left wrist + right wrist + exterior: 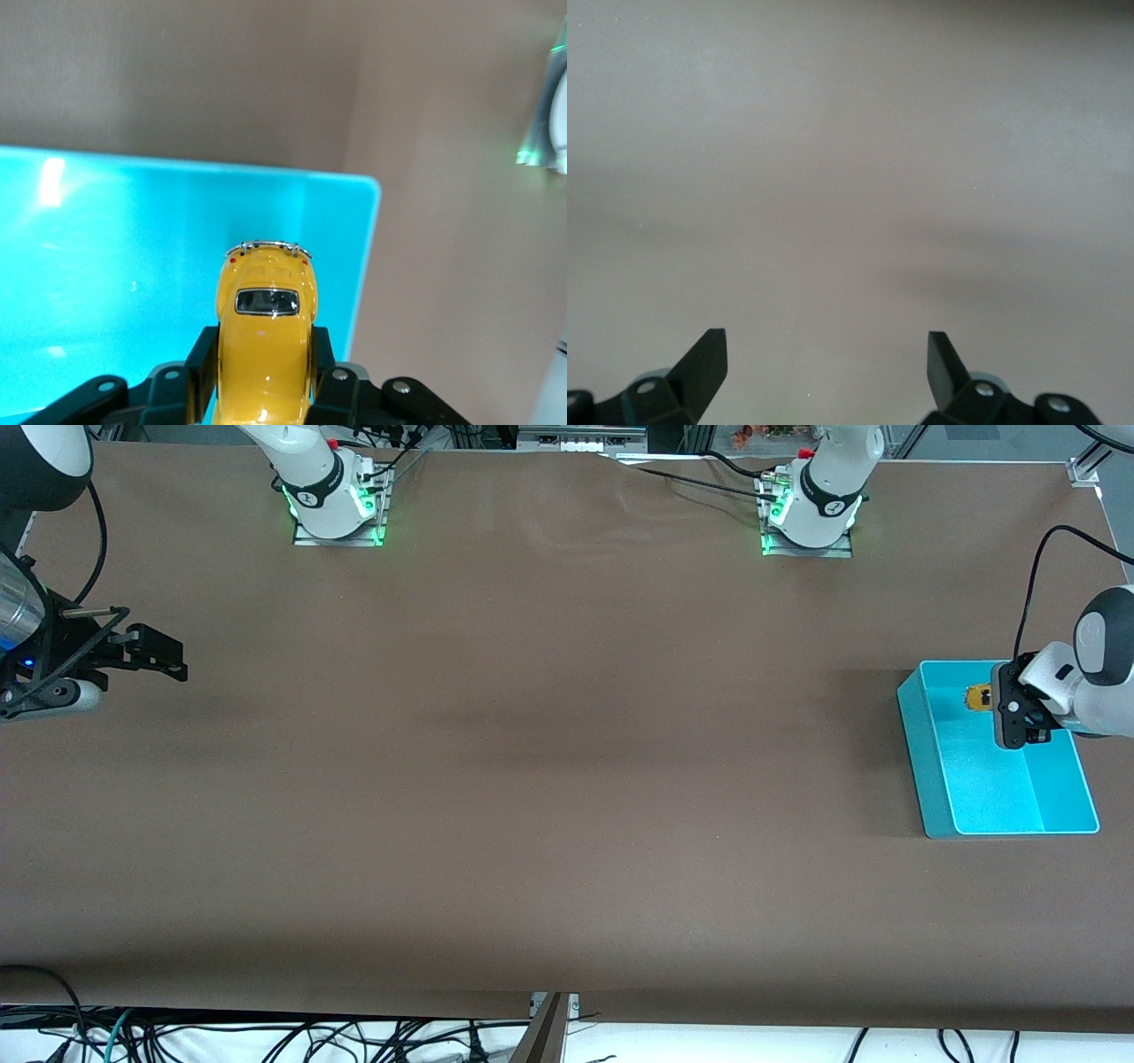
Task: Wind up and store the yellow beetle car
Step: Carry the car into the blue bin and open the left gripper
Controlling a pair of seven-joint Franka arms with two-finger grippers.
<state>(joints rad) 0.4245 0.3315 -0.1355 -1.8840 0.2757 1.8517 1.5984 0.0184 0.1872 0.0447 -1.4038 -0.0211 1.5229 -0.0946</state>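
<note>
The left tool (pixel 264 390) is clamped on the car (pixel 266 341) over the bin (pixel 1010 788) — light, hard, glossy, so it's best gripped across its flanks. The right tool (pixel 827 363), fingers apart, waits over bare tabletop (pixel 532 779).

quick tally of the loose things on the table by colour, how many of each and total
yellow: 1, the yellow beetle car, held between the left gripper fingers over the bin
cyan: 1, the cyan bin at the left arm's end of the table
total: 2
The right gripper waits open over bare table, holding nothing.

Beetle car (pixel 266 341) over bin (pixel 939 779)
</note>
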